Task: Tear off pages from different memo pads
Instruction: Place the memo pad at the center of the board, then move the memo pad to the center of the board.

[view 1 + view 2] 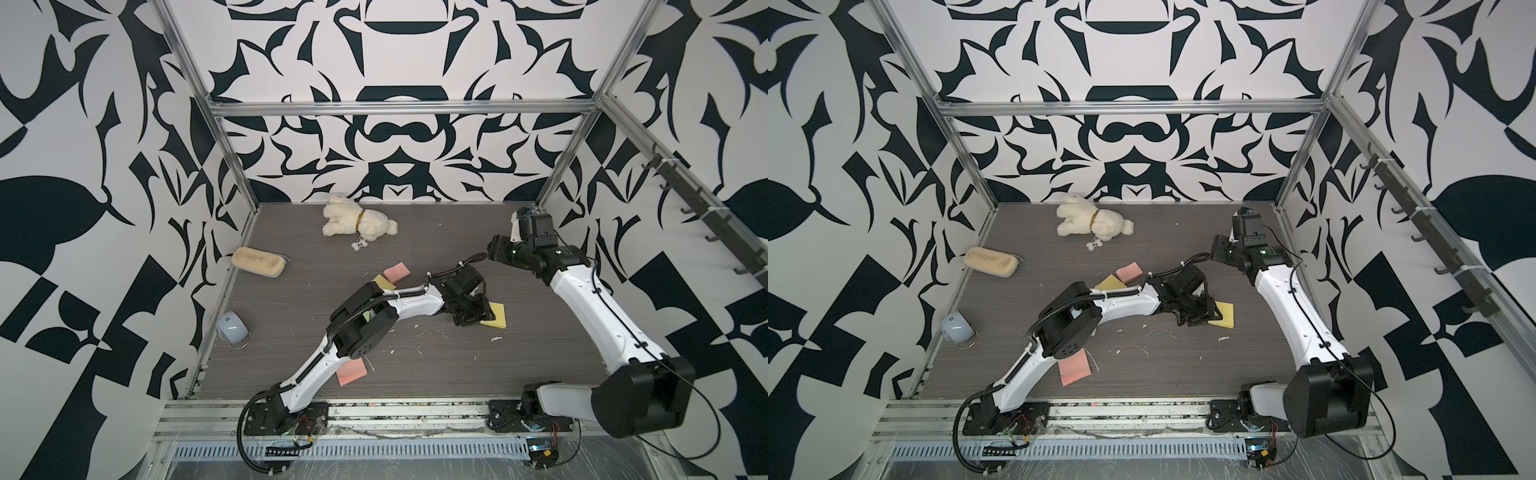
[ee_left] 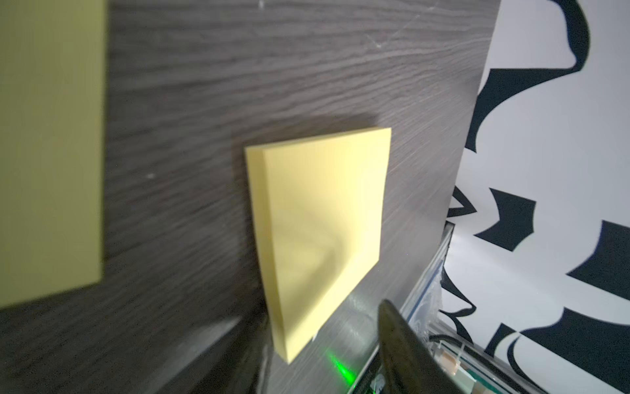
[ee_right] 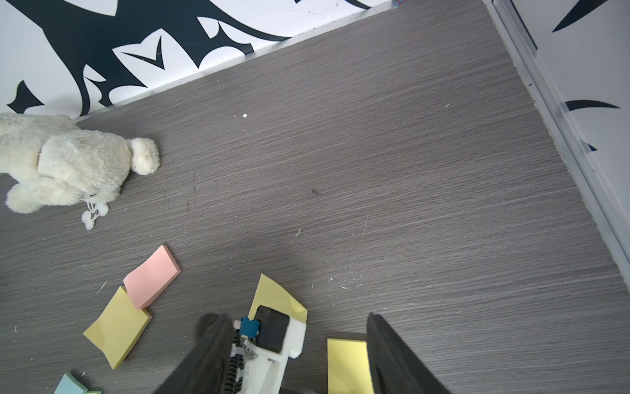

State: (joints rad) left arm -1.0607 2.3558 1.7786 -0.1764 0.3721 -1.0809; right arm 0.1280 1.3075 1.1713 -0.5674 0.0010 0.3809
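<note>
1. Yellow memo pad (image 2: 320, 221) lies flat on the table (image 1: 457, 232), right of centre, just beside the left gripper (image 1: 471, 318).
2. The left gripper's fingers stand apart, gripping nothing.
3. The right gripper (image 3: 292, 316) hovers at the back right, spread wide and empty.
4. A curled yellow page (image 3: 274, 295) sits by the left gripper.

Matt yellow paper memo pad (image 2: 317, 221) on grey wood-grain tabletop (image 3: 375, 170), fluffy cream cloth toy dog (image 3: 68, 163), smooth metal frame (image 1: 399, 109)

We see pink and yellow memo pads (image 1: 397, 273) lying on the grey table (image 1: 457, 232). A plush dog (image 1: 357, 218), tan block (image 1: 258, 262) and tipped mug (image 1: 232, 328) lie there too.
</note>
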